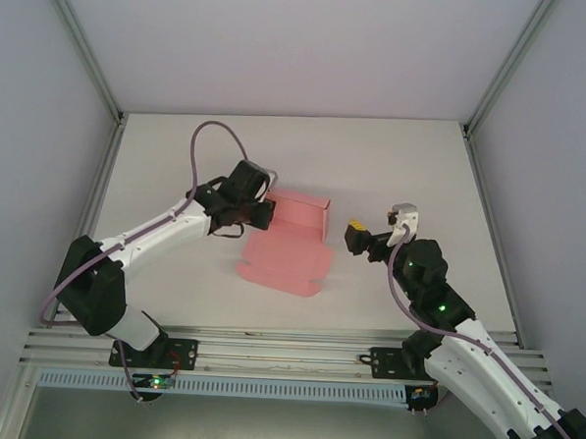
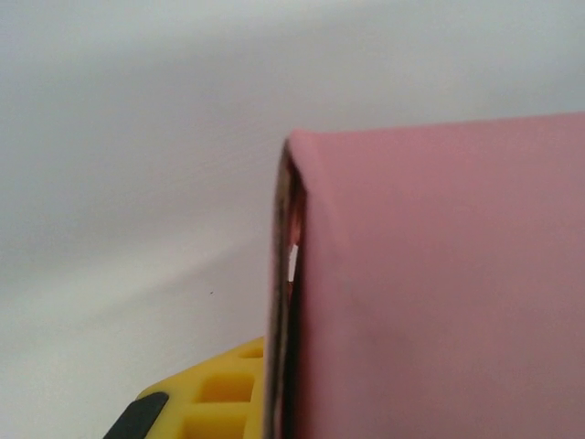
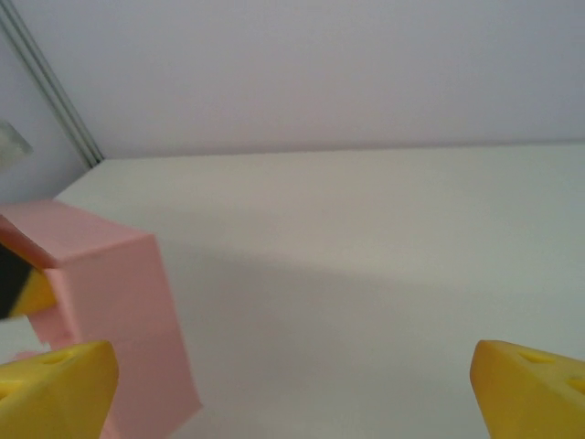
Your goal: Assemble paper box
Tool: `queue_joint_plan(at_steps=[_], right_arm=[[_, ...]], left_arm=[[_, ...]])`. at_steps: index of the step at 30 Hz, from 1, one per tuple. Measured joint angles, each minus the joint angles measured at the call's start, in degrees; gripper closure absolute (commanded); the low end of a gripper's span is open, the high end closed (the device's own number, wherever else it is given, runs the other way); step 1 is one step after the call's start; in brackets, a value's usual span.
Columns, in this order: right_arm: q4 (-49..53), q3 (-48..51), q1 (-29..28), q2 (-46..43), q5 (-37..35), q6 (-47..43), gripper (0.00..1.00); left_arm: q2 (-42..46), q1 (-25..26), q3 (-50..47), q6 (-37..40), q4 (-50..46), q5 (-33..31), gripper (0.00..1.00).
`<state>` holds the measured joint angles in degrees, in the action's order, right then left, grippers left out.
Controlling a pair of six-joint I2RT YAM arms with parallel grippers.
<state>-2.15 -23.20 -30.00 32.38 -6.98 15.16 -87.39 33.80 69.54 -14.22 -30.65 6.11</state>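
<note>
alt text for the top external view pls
A half-folded pink paper box is held up over a white table, its back wall raised. The left gripper is at the wall's left end; the right gripper hovers off the box's right side.

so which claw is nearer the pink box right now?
Left. The left claw is right at the left end of the box, up against its raised wall. The right claw sits open off its right side, with bare table between.

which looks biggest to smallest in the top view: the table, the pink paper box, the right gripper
1. table
2. paper box
3. right gripper
The gaps in size are plain, so none of these is a close call.
</note>
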Motion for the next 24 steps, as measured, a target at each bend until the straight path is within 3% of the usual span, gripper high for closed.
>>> queue_joint_plan(at_steps=[4, 8, 14, 24], right_arm=[[3.8, 0.0, 0.3, -0.1, 0.0, 0.9, 0.02], [5.7, 0.0, 0.7, -0.1, -0.1, 1.2, 0.02], [9.0, 0.0, 1.0, -1.0, -2.7, 1.3, 0.02], [12.9, 0.0, 2.2, -5.2, -6.4, 1.3, 0.02]], left_arm=[[-4.6, -0.1, 9.4, 13.0, -9.4, 3.1, 1.00], [-11.0, -0.1, 18.3, 23.1, -20.0, 1.4, 1.00], [-21.0, 0.7, 31.6, 32.9, -32.5, -5.6, 1.00], [-37.8, 9.8, 40.5, 44.6, -42.4, -21.0, 1.00]])
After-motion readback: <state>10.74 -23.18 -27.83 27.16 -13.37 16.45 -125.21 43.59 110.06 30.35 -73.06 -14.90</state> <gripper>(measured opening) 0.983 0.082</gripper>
